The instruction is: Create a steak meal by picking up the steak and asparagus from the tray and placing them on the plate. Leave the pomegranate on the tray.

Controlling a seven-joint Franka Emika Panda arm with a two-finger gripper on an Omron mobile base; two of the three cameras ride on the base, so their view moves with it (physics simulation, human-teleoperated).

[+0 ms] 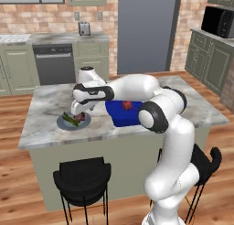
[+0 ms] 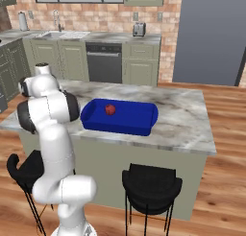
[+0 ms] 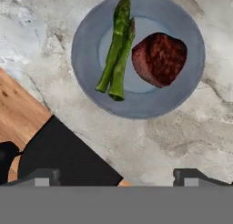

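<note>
On the round grey-blue plate [image 3: 86, 68], a bundle of thin green asparagus [image 3: 117, 48] lay just left of the dark reddish-brown steak [image 3: 159, 59]. The two-finger gripper [image 3: 116, 177] hung above, jaws spread wide, empty. The right base view showed the round red pomegranate [image 2: 110, 109] inside the deep-blue rectangular tray [image 2: 139, 127].

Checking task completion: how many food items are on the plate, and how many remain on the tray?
2 on the plate: the asparagus beside the steak. 1 on the tray: the pomegranate. Nothing looks hidden.
</note>
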